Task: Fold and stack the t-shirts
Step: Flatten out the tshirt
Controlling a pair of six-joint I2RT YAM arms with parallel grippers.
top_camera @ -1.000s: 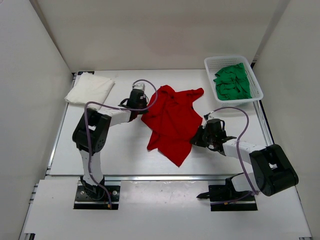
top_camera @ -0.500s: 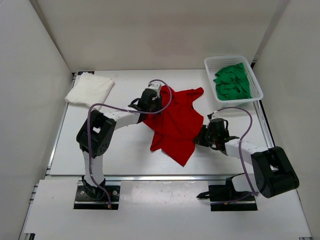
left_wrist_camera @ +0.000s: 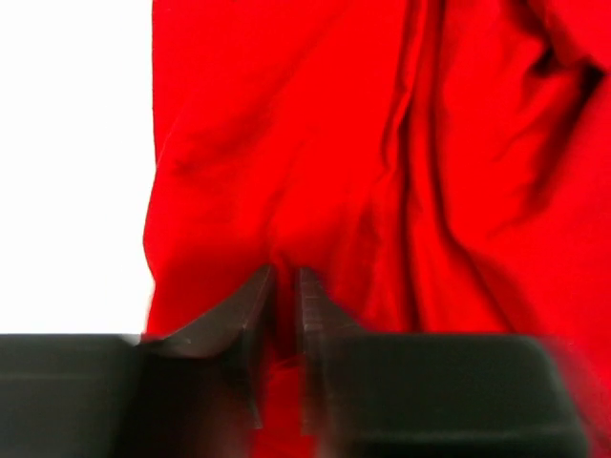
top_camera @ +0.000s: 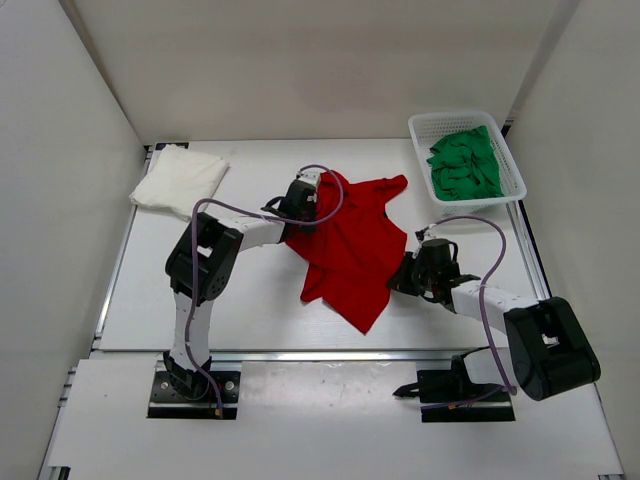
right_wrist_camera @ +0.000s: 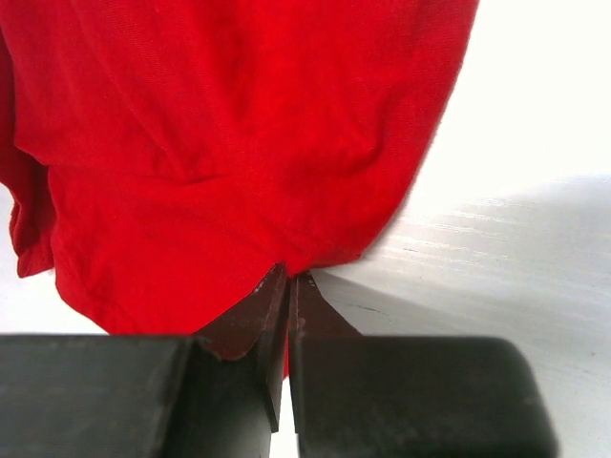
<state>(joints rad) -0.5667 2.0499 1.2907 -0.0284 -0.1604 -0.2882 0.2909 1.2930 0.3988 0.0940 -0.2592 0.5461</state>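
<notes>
The red t-shirt [top_camera: 350,245] lies crumpled in the middle of the table and fills the left wrist view [left_wrist_camera: 382,162] and most of the right wrist view [right_wrist_camera: 229,143]. My left gripper [top_camera: 303,200] is shut on its upper left edge, cloth pinched between the fingers [left_wrist_camera: 284,286]. My right gripper [top_camera: 412,272] is shut on its right edge [right_wrist_camera: 288,279]. The white t-shirt [top_camera: 180,177] lies folded at the far left. The green t-shirt [top_camera: 465,165] lies bunched in the basket.
A white mesh basket [top_camera: 512,160] stands at the far right corner. White walls close in the table on three sides. Purple cables loop over both arms.
My left gripper has moved right from the shirt's left side onto its upper left edge, bunching the cloth rightward. The right gripper has shifted slightly right with its hold on the shirt.
</notes>
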